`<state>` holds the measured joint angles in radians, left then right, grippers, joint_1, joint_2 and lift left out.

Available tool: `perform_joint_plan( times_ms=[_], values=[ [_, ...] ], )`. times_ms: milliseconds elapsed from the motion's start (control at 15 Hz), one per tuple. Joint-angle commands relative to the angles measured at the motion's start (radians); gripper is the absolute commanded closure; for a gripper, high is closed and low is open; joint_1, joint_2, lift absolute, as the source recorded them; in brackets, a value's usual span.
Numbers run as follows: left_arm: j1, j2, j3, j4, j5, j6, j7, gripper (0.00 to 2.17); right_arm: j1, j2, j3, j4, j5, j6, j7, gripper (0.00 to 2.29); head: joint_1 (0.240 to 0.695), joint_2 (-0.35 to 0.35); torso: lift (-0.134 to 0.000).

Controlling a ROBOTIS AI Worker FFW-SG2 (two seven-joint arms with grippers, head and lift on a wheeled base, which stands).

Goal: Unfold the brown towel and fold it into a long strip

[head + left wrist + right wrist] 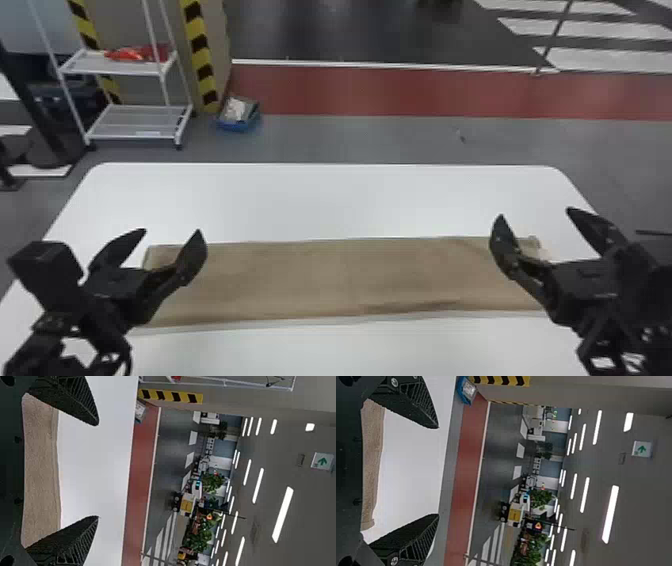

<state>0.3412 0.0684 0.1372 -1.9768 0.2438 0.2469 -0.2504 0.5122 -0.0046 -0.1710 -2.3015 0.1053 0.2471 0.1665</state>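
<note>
The brown towel [345, 280] lies flat across the white table as a long, wide strip, with a slight crease along its near edge. Over its left end my left gripper [170, 235] is held open, nothing between its fingers. My right gripper [537, 215] stands open over the right end, also holding nothing. In the left wrist view, the towel [39, 471] stretches behind the spread fingers of the left gripper [98, 471]. The right wrist view has the towel's end [371, 467] behind the parted fingers of the right gripper [439, 471].
The white table [325, 200] has rounded far corners. Beyond it on the floor are a white shelf rack [137, 122] at the left and a blue bin [239, 115] beside a column with yellow and black stripes.
</note>
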Motion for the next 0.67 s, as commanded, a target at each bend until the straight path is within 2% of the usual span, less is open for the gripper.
perform_joint_plan(
  times_ms=[0, 133, 267, 600],
  values=[
    [0.045, 0.001, -0.054, -0.002, -0.024, -0.128, 0.036, 0.03, 0.091, 0.005, 0.022, 0.094, -0.01, -0.282, -0.044, 0.09, 0.695, -0.049, -0.115],
    [0.119, 0.001, -0.068, -0.01, -0.087, -0.278, 0.102, 0.03, 0.123, 0.005, 0.027, 0.132, -0.012, -0.324, -0.059, 0.09, 0.695, -0.049, -0.115],
    [0.179, 0.001, -0.045, -0.036, -0.092, -0.284, 0.128, 0.03, 0.14, 0.005, 0.048, 0.143, -0.015, -0.355, -0.074, 0.09, 0.695, -0.043, -0.115],
    [0.239, -0.01, 0.013, -0.071, -0.09, -0.284, 0.129, 0.03, 0.169, 0.005, 0.076, 0.129, -0.013, -0.358, -0.07, 0.08, 0.695, 0.018, -0.115]
  ],
)
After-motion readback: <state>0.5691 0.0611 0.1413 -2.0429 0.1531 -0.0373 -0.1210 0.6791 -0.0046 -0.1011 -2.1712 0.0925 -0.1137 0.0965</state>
